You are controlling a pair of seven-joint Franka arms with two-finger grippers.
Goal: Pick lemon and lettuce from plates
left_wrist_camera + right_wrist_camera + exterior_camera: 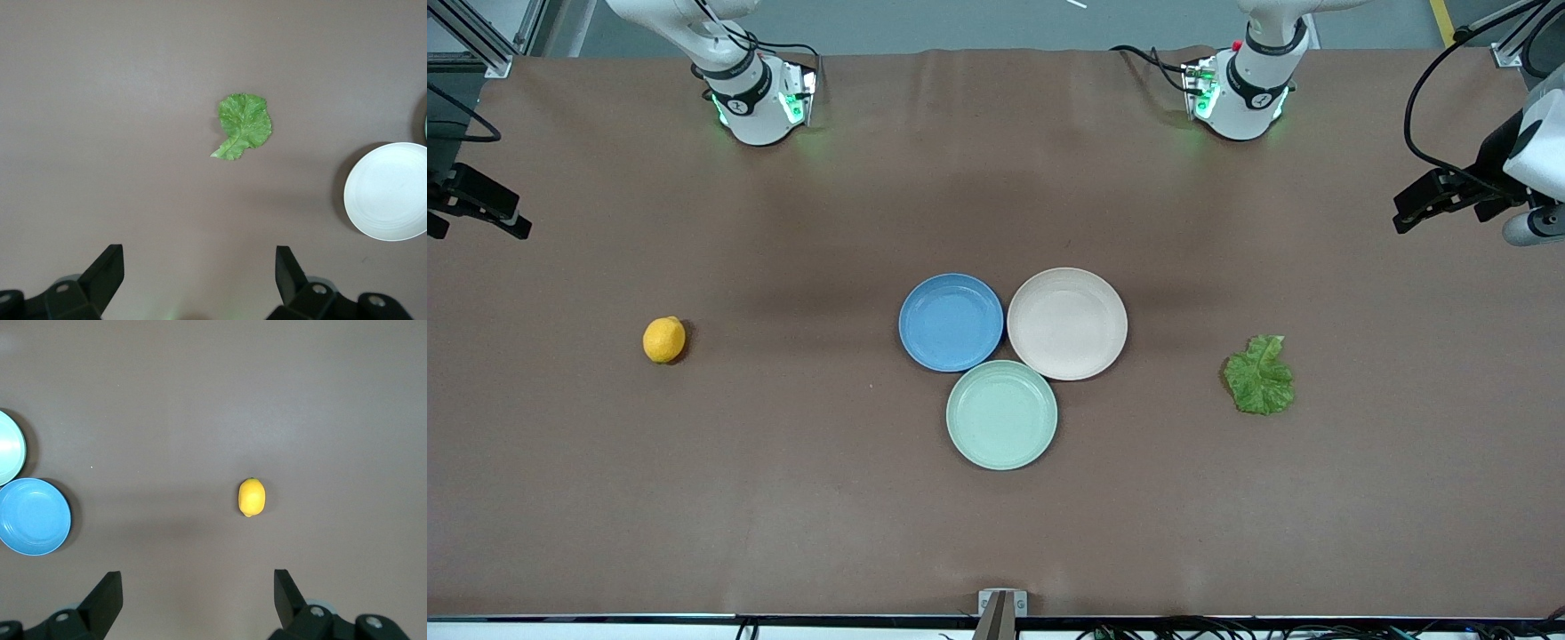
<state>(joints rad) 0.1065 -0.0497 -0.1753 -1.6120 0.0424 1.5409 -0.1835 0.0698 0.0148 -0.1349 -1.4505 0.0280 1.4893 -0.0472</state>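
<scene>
The lemon [663, 339] lies on the bare table toward the right arm's end, apart from the plates; it also shows in the right wrist view [251, 497]. The lettuce [1259, 374] lies flat on the table toward the left arm's end, also in the left wrist view [243, 125]. The blue plate [951, 322] and the beige plate [1067, 323] stand side by side mid-table, both empty. My left gripper [198, 252] is open and empty, high over the left arm's end [1414, 209]. My right gripper [197, 576] is open and empty, high over the right arm's end [511, 227].
A pale mint-green plate [1001, 414], empty, touches both other plates on the side nearer the front camera. The beige plate [390, 191] shows in the left wrist view, the blue plate [32, 517] and the mint plate [8, 447] in the right wrist view. Brown cloth covers the table [783, 498].
</scene>
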